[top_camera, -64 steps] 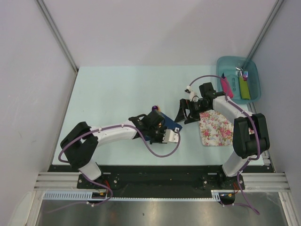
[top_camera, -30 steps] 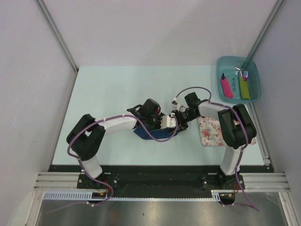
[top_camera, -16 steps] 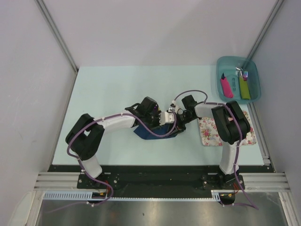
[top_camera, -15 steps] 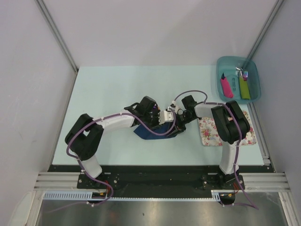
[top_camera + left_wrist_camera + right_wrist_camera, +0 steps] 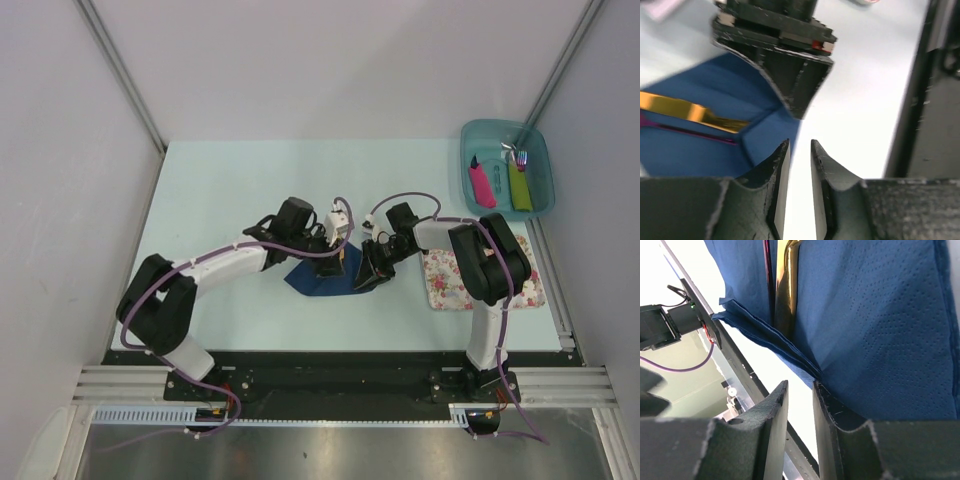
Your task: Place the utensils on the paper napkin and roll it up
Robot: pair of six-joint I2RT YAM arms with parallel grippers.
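Note:
The dark blue paper napkin (image 5: 322,278) lies mid-table, partly folded over the utensils. The shiny gold knife (image 5: 687,112) and the spoon's thin purple handle (image 5: 690,133) poke out of the fold; the spoon's bowl is hidden. The knife (image 5: 786,287) also shows in the right wrist view, beside a folded napkin edge (image 5: 765,335). My left gripper (image 5: 800,143) hovers over the napkin, jaws a narrow gap apart and empty. My right gripper (image 5: 800,385) sits at the napkin's right corner (image 5: 368,272), slightly open, its fingertip (image 5: 816,386) touching the paper edge.
A floral mat (image 5: 458,275) lies to the right of the napkin, under the right arm. A teal tray (image 5: 535,140) at the back right holds cutlery wrapped in pink and green napkins. The table's black front rail (image 5: 330,362) runs along the near edge.
My left gripper opened from shut and rose and moved toward the far side of the table. My right gripper narrowed and swung down to the napkin's right corner.

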